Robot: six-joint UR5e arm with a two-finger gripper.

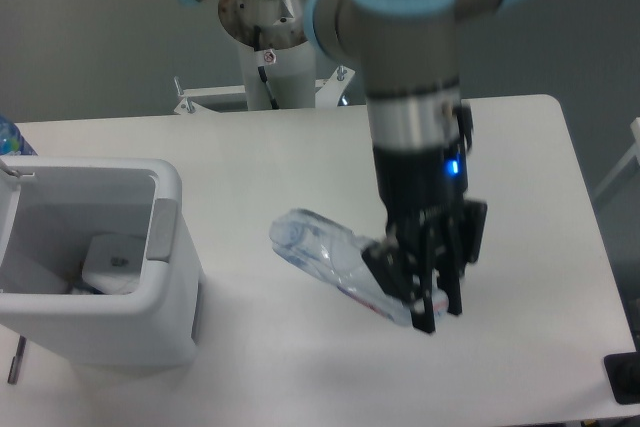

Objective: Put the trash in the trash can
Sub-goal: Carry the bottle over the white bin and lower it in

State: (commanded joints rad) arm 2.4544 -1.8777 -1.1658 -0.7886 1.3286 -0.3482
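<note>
Between my hand (425, 282), closed on the crushed bottle (335, 262), and the trash can (150, 297) lies a stretch of bare desk (260, 157) with nothing standing on it. The bottle juts out toward the can's near wall, yet a clear gap remains between its free end and that wall. The can's thick rim stands well above the desk, and its mouth is open from above, with only a white piece (112, 262) lying low inside. Behind, the robot's pedestal (272, 52) stands beyond the desk's far edge.
</note>
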